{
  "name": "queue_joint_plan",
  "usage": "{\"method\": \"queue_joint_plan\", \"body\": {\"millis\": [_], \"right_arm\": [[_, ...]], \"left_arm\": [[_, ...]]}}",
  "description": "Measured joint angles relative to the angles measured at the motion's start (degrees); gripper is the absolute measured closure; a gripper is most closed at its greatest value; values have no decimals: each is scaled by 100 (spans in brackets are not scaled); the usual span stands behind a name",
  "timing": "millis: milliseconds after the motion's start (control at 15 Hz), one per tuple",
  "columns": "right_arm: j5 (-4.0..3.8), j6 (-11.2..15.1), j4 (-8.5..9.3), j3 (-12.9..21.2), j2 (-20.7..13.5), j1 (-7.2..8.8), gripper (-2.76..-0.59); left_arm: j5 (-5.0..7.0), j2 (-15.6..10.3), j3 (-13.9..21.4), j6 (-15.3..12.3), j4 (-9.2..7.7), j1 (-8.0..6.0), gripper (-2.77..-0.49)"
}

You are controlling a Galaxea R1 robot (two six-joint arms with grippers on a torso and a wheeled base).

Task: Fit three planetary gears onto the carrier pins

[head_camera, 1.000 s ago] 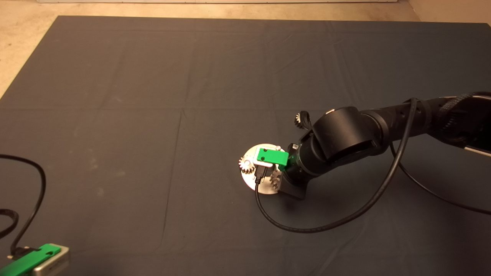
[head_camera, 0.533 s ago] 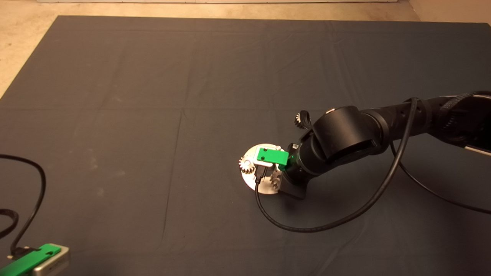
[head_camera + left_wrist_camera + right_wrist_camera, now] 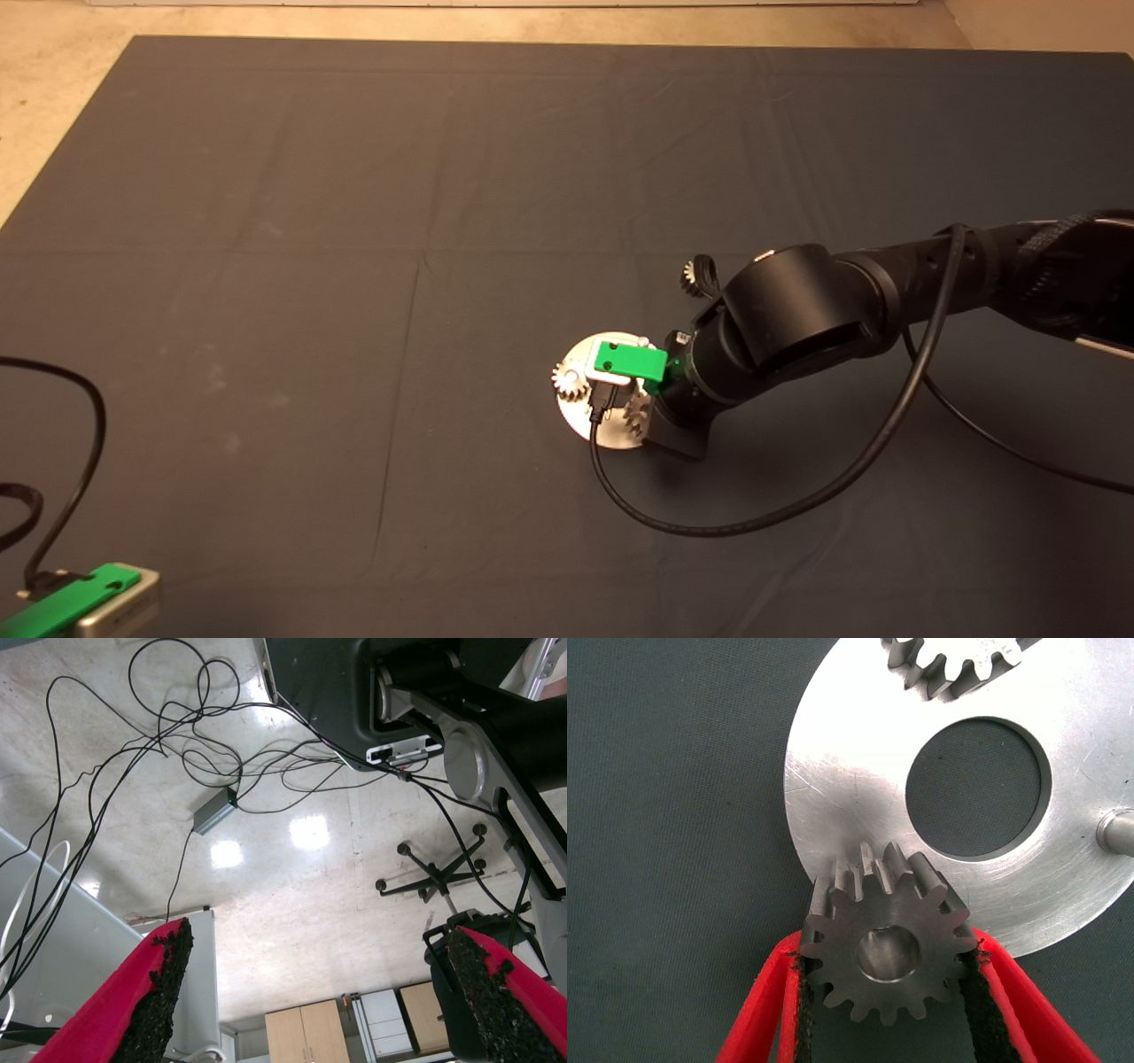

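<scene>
The right gripper is clamping a planetary gear over the carrier plate, a grip the head view is hiding. The left gripper is waiting, fingers spread wide, holding nothing.

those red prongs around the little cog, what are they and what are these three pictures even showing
The red prongs are the fingers of the robot's right hand, closed on a small metal gear; that picture comes from a camera on that arm's wrist. The gear is over a pin at the edge of a round silver plate with a big centre hole. Another gear sits on the plate, and one bare pin stands free.

The wide picture looks down from above: the black right arm reaches over the plate on a dark mat, and a third gear lies behind it.

The left hand waits open at the mat's corner; its camera sees floor, cables, a chair base and cabinets.
</scene>
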Motion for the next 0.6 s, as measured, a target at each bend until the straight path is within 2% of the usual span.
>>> {"method": "queue_joint_plan", "body": {"millis": [600], "right_arm": [[-23,12,-1,0,4,18,-95]], "left_arm": [[0,0,0,0,1,0,-204]]}}
